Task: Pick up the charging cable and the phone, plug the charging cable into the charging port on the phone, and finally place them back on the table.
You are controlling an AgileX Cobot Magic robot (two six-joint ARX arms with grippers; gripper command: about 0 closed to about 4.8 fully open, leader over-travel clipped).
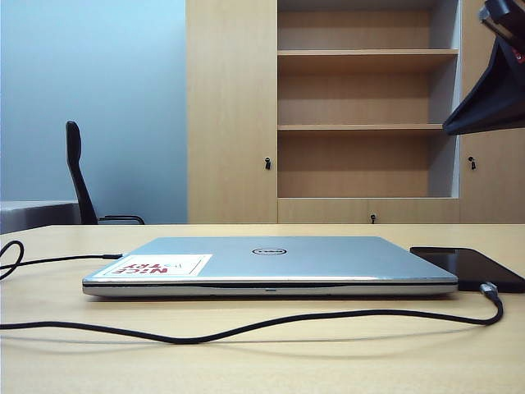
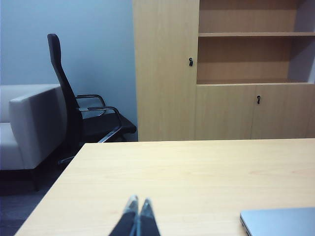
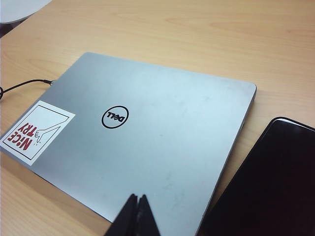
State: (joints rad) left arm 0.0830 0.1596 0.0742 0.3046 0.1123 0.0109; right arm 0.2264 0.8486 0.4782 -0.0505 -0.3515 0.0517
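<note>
The phone [image 1: 469, 266], a thin black slab, lies flat on the table [image 1: 262, 361] just right of the laptop; it also shows as the phone [image 3: 268, 184] in the right wrist view. The black charging cable [image 1: 246, 327] snakes along the table in front of the laptop. Its silver plug [image 1: 489, 289] rests at the phone's near edge; whether it is inserted I cannot tell. My right gripper [image 3: 137, 197] hangs shut and empty above the laptop's lid, beside the phone. Shut and empty too, my left gripper [image 2: 138, 200] hovers over bare table [image 2: 187, 172].
A closed silver laptop [image 1: 271, 264] with a red-and-white sticker [image 1: 152, 265] fills the table's middle, and a thin cord [image 3: 24, 84] reaches its side. A dark part of the right arm [image 1: 492, 90] hangs at the upper right. Behind stand a shelf cabinet [image 1: 361, 107], an office chair [image 2: 74, 113] and a sofa [image 2: 29, 123].
</note>
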